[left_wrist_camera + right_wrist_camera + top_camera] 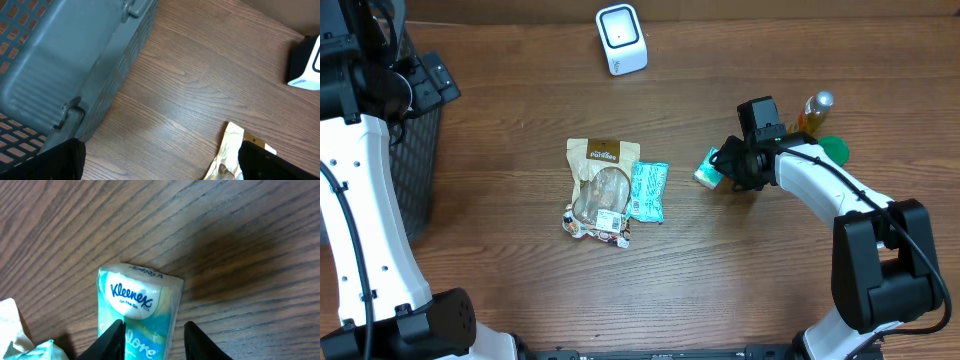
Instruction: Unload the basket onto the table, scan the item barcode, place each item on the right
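Note:
A small teal Kleenex tissue pack (708, 168) lies on the wooden table at the right. My right gripper (727, 165) is down at it. In the right wrist view the pack (140, 305) sits between the two fingers of the right gripper (155, 332). The left finger overlaps the pack's edge, and a thin strip of table shows between the pack and the right finger. The white barcode scanner (621, 38) stands at the back centre. My left gripper (160, 165) hangs wide open and holds nothing, high at the far left.
A tan snack pouch (600, 188) and a teal packet (647, 190) lie mid-table. A bottle (813, 112) and a green lid (834, 150) stand behind the right arm. A grey basket (60, 60) is at the left edge.

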You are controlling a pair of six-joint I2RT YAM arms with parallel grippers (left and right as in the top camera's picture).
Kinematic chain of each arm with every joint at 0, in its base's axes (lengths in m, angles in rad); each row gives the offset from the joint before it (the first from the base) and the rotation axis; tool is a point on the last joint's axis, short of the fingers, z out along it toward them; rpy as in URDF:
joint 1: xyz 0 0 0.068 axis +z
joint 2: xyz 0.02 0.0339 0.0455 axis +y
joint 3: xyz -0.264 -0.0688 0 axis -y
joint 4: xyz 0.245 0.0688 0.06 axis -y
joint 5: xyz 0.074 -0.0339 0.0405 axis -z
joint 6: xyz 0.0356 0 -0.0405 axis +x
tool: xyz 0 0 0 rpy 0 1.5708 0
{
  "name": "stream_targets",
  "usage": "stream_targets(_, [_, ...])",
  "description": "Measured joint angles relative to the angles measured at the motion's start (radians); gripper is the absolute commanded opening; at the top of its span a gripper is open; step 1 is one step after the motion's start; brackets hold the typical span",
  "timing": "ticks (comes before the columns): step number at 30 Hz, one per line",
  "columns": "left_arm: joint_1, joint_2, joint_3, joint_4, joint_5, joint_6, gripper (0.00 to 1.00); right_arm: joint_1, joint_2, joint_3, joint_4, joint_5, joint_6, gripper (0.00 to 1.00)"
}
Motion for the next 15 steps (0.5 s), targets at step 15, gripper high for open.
stream_targets(15, [0.000, 0.000, 0.000, 0.000, 0.000, 0.000, 1.00, 0.001, 0.002, 0.000, 0.001, 0.000, 0.000, 0.30])
